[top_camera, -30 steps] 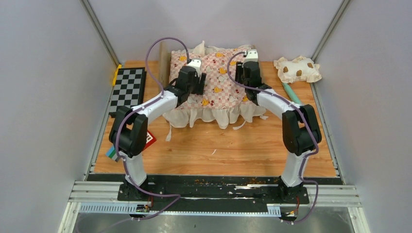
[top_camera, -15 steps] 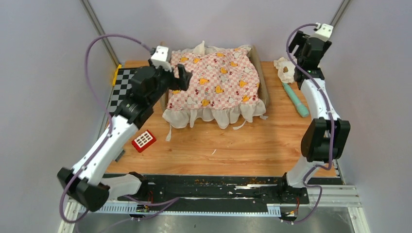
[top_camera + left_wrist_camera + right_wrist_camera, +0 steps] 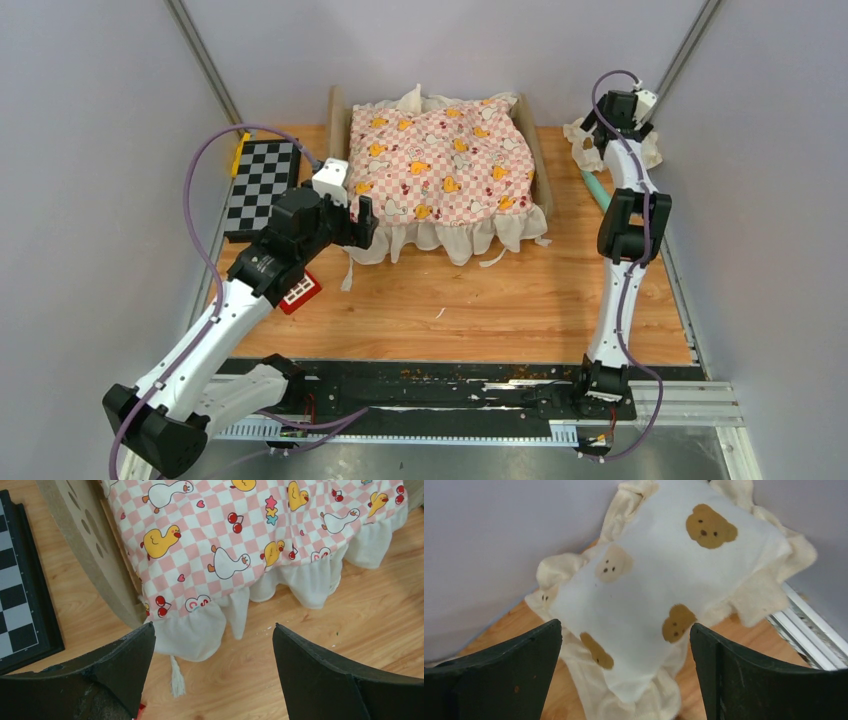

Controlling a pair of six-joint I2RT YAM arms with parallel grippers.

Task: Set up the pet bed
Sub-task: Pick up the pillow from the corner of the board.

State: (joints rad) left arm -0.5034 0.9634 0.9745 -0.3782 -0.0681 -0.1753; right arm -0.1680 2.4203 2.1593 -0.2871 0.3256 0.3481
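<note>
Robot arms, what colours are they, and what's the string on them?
The left arm and right arm are white tubes with chunky black joints. A purple cable runs along each one. The left pincer and right pincer have two flat black fingers.

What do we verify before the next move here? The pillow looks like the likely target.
1. Right pincer open: ok, jaws wide, nothing held.
2. Right pincer lined up on pillow: ok, the pillow lies between the fingers in the wrist view.
3. Its height above the pillow: cannot tell.
4. Left pincer open and empty: ok.
5. Cushion laid on pet bed: ok, ruffle hangs over the near edge.
6. Left arm out of the pillow's drop path: probably not ok, it hovers at the cushion's near left corner.
</note>
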